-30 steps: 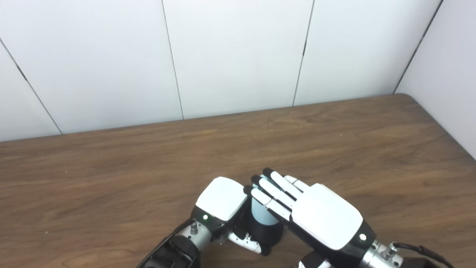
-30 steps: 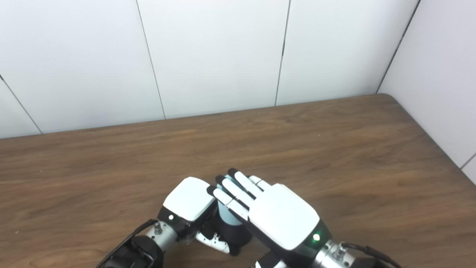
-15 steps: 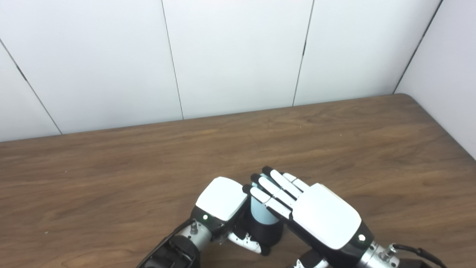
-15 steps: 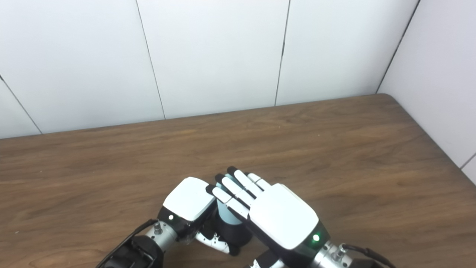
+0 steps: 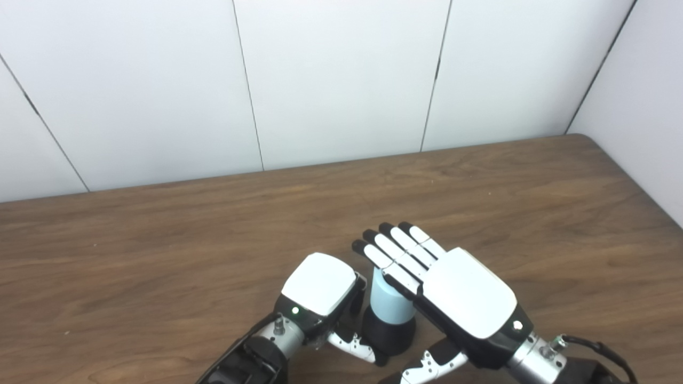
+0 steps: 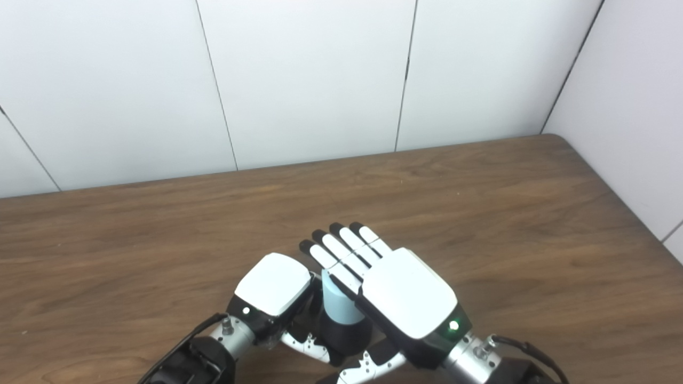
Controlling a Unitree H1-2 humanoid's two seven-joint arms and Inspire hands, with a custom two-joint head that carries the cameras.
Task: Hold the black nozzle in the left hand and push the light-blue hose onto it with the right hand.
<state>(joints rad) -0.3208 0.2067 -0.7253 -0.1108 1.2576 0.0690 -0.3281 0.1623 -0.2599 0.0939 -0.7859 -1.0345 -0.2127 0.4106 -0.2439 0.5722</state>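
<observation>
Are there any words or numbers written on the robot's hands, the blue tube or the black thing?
No text to read anywhere.
left hand: plain white back, only a small green light.
right hand: plain white back, only a small light.
light-blue hose: no label showing.
black nozzle: no label showing.
table: only wood grain.

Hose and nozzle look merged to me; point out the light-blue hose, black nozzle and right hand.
light-blue hose (image 5: 388, 298), left eye view, its side wall.
black nozzle (image 5: 388, 336), left eye view, its flared base.
right hand (image 5: 467, 298), left eye view, its white back.
</observation>
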